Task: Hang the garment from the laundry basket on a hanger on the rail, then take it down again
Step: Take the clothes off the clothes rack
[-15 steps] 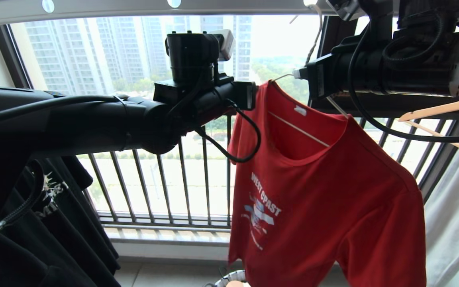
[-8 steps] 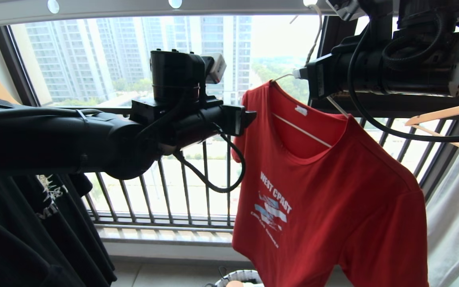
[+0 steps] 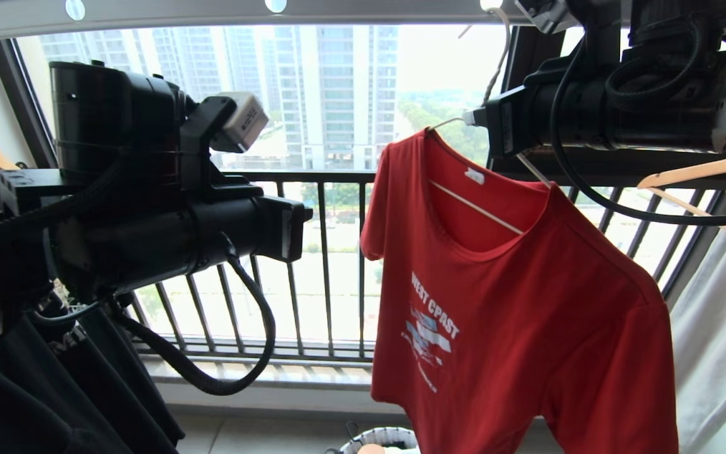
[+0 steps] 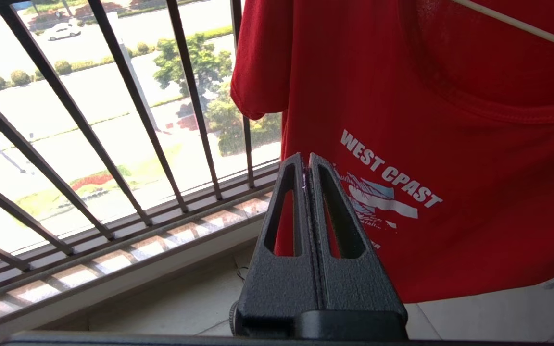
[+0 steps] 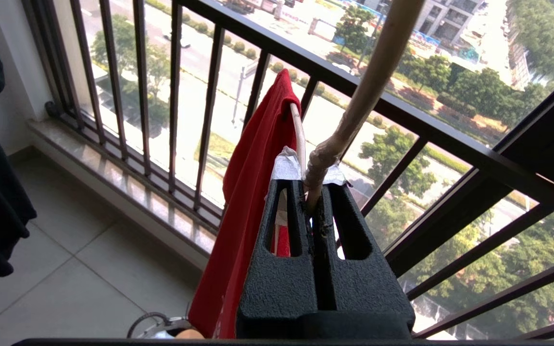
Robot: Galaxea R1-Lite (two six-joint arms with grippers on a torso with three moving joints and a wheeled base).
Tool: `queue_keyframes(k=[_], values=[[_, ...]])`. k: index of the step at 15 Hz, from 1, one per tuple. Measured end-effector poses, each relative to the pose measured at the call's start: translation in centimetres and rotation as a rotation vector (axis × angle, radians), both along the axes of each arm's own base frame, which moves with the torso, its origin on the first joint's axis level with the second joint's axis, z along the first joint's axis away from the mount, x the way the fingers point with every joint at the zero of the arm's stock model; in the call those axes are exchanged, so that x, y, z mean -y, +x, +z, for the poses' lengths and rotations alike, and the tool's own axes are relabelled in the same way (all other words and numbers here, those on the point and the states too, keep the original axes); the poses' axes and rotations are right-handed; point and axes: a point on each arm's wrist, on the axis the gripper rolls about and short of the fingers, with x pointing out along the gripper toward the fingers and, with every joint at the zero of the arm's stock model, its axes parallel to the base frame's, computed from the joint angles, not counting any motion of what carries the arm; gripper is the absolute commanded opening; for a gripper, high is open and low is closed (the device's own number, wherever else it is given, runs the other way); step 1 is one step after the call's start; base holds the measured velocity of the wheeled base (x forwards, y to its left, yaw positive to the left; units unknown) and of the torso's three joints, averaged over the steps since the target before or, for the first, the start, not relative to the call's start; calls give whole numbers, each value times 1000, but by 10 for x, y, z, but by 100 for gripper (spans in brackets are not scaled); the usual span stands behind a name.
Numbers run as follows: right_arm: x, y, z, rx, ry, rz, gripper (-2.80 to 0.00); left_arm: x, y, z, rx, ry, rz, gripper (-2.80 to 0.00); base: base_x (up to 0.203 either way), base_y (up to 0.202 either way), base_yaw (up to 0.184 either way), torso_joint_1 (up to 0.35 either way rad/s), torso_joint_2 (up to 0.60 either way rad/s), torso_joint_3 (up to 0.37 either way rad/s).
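Note:
The red garment [image 3: 514,328] hangs on the pale wire hanger [image 3: 473,205], whose hook reaches up to the grey rail [image 3: 212,12]. My right gripper [image 5: 308,168] is shut on the hanger's twisted neck [image 5: 354,105], just above the shirt's collar; in the head view this right gripper [image 3: 473,116] is at the upper right. My left gripper [image 4: 305,156] is shut with nothing in it, short of the shirt's printed chest [image 4: 387,182] and apart from it. The laundry basket [image 3: 382,438] peeks out on the floor under the shirt.
Black shirts [image 3: 54,391] hang at the left behind my left arm. Wooden hangers [image 3: 697,173] and a pale garment [image 3: 722,328] hang at the right. The dark window railing [image 3: 325,265] runs behind everything. A tiled floor lies below.
My left arm has drawn back from the shirt's shoulder toward the left and its gripper has shut empty. The freed sleeve hangs loose. The right arm has not moved.

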Motion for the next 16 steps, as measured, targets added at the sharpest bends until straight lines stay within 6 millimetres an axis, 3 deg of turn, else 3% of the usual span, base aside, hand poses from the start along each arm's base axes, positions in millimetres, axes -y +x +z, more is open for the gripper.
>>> queue_keyframes(k=[4,7,12,13,16], values=[[-1,2,-2,-2,-21,7,0,-25,-28,25,-23,11,12,-280,0,0,0,0,0,0],[2,-3,-4,-22,-33,5,0,-33,-34,34,6,-7,25,-280,0,0,0,0,0,0],[26,-46,8,-12,-28,4,0,-39,-42,32,-32,23,24,-280,0,0,0,0,0,0],[33,-60,11,-3,-24,5,-280,-40,-45,29,-48,35,21,-280,0,0,0,0,0,0],[58,-103,15,10,-17,-3,-280,-43,-50,22,-92,61,20,-280,0,0,0,0,0,0]])
